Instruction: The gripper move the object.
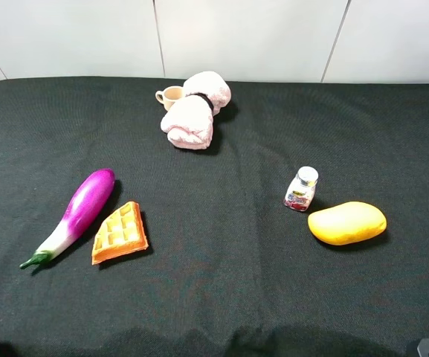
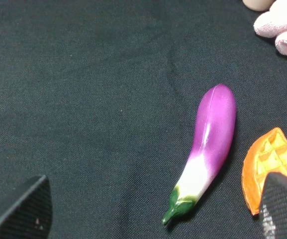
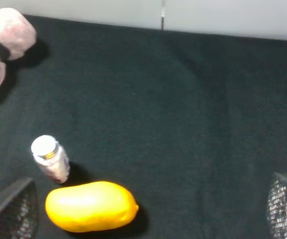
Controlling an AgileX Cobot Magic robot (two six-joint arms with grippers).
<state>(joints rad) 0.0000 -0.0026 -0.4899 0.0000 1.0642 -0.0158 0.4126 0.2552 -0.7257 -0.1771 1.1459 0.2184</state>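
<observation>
The small clear jar (image 1: 302, 189) with a silver cap, red-pink contents and a yellow-black label stands upright on the black cloth, right of centre, just left of a yellow mango (image 1: 346, 222). In the right wrist view the jar (image 3: 50, 158) stands beside the mango (image 3: 90, 206). My right gripper (image 3: 148, 214) is open and empty, with its fingers (image 3: 11, 211) spread wide, short of the jar. My left gripper (image 2: 153, 216) is open and empty, with its fingers (image 2: 26, 209) spread above the cloth near an eggplant (image 2: 210, 137).
A purple eggplant (image 1: 80, 212) and an orange waffle piece (image 1: 120, 232) lie at the left. Pink rolled cloths (image 1: 195, 111) and a small beige cup (image 1: 171, 96) sit at the back centre. The black cloth (image 1: 221, 282) ends at a white wall behind.
</observation>
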